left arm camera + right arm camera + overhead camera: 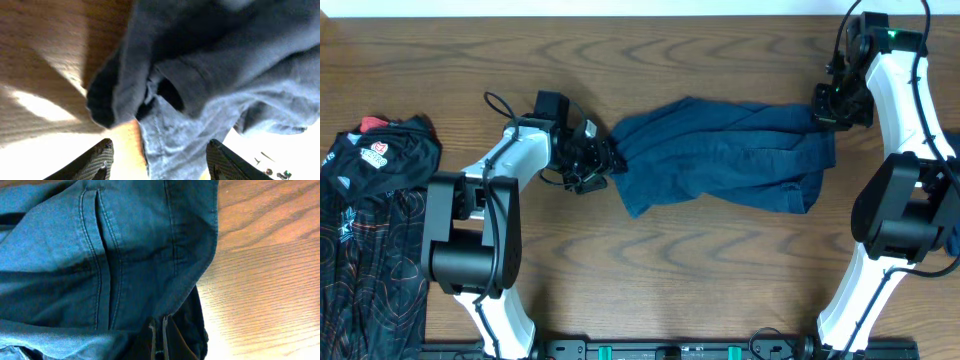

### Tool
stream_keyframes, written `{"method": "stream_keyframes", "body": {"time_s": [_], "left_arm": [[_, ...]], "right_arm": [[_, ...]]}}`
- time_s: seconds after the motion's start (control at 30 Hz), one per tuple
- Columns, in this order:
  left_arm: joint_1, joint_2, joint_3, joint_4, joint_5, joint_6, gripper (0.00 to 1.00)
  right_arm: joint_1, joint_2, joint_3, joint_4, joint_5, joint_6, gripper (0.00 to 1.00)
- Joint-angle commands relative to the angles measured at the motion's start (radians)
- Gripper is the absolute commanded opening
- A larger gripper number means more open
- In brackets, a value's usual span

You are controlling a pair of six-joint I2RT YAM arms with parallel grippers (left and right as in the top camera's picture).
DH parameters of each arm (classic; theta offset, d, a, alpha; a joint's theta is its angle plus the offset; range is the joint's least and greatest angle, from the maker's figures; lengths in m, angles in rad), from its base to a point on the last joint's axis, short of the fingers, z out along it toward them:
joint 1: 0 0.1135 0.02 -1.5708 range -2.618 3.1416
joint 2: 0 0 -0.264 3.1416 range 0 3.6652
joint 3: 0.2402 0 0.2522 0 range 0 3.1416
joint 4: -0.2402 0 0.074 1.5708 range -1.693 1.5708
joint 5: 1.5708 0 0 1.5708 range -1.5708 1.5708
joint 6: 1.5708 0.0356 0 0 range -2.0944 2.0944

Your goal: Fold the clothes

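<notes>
While the blue denim garment point(720, 150) lies crumpled across the upper middle of the wooden surface point(700, 270), an arm sits at each end of it. Left gripper point(608, 160) is at the garment's left end, jaws spread; the left wrist view shows bunched cloth hanging between the two fingertips point(95, 159), not clamped. Right gripper point(823, 112) is at the garment's upper right corner, jaws pressed together and pinching a dark fold at the hem. Black jersey point(370, 220) with blue lines and a white-red logo lies at the left frame edge, well apart from the denim.
</notes>
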Motion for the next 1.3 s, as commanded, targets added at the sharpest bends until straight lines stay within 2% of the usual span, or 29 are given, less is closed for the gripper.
{"method": "stream_keyframes", "body": {"time_s": [0.0,0.27,0.57,0.6,0.63,0.67,0.7,0.97,1.13,1.27], "left_arm": [[-0.014,-0.042,-0.005,-0.024,0.019,0.027,0.62],[-0.093,-0.056,-0.006,-0.029,0.019,0.034,0.60],[-0.124,-0.056,-0.006,-0.020,-0.071,0.019,0.62],[-0.124,-0.056,-0.006,-0.014,-0.071,0.019,0.56],[-0.124,-0.056,-0.006,-0.008,-0.071,0.019,0.43],[-0.124,-0.056,-0.006,0.000,-0.071,0.019,0.22],[-0.124,-0.056,-0.006,0.013,-0.071,0.019,0.06],[-0.123,-0.056,0.011,0.125,-0.113,0.000,0.06],[-0.120,-0.076,0.135,0.072,-0.186,0.024,0.06],[-0.121,-0.129,0.317,-0.061,-0.283,0.061,0.06]], "right_arm": [[-0.004,-0.037,0.000,0.001,0.007,0.011,0.01],[-0.002,-0.037,0.000,-0.001,0.007,0.012,0.01],[0.002,-0.037,0.002,-0.013,0.007,0.012,0.01],[0.003,-0.037,0.002,-0.012,0.007,0.011,0.01],[0.005,-0.037,0.002,-0.013,0.007,0.012,0.01],[0.006,-0.037,0.002,-0.013,0.007,0.012,0.01],[0.007,-0.037,0.002,-0.014,0.007,0.011,0.01],[0.008,-0.051,0.021,-0.006,0.007,0.011,0.01],[0.008,-0.093,0.146,-0.028,0.008,0.011,0.01],[0.008,-0.115,0.274,-0.077,0.020,0.008,0.01]]}}
